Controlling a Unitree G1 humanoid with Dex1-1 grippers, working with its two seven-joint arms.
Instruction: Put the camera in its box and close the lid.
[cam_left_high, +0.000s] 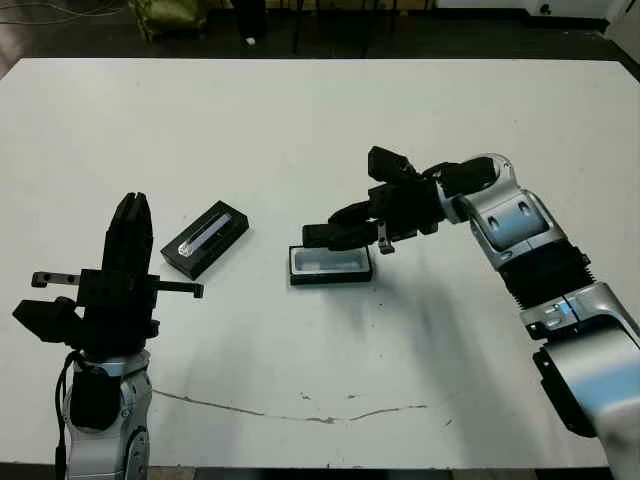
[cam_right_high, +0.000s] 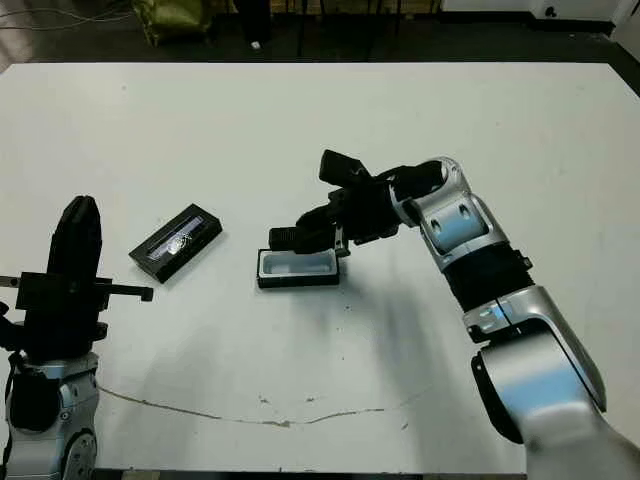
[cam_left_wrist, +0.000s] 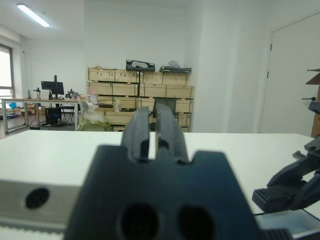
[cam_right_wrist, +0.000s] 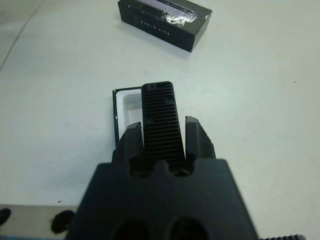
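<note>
My right gripper (cam_right_wrist: 162, 126) is shut on the camera (cam_right_wrist: 160, 117), a slim black bar with a ribbed top, held by one end. The camera (cam_left_high: 318, 236) hangs level just above the box (cam_left_high: 330, 279), a small black-rimmed tray with a white lining (cam_right_wrist: 128, 102); its free end reaches over the box's left part. To the left of the box, the lid (cam_left_high: 205, 238), a black rectangle with a shiny strip, lies flat on the table. My left gripper (cam_left_high: 130, 225) points forward, tilted slightly up, near the table's front left, fingers together and holding nothing.
A thin dark crack line (cam_left_high: 300, 415) runs across the white table (cam_left_high: 320, 120) near the front edge. Beyond the table's far edge lie a dark floor and some clutter; stacked crates (cam_left_wrist: 135, 95) stand against the far wall in the left wrist view.
</note>
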